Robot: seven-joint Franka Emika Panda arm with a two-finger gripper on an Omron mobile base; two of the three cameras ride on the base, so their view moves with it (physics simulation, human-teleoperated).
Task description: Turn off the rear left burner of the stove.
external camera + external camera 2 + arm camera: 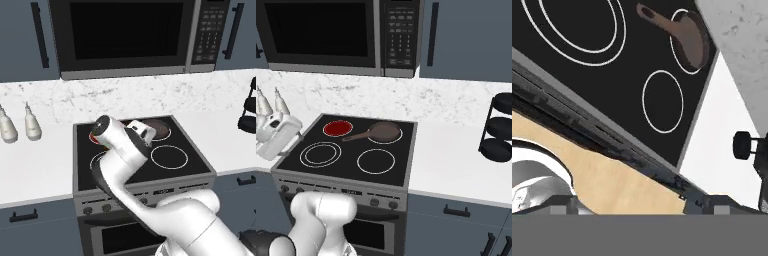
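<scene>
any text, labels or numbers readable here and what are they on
None can be read.
microwave keypad: rows of small button marks, too blurred to read.
stove front panel display: small pale marks, too small to read.
knobs: no legible markings.
rear left burner: plain red disc, no text.

Both base views overlook the stove (142,165); hand view tilts closer, perhaps rolled.
</scene>
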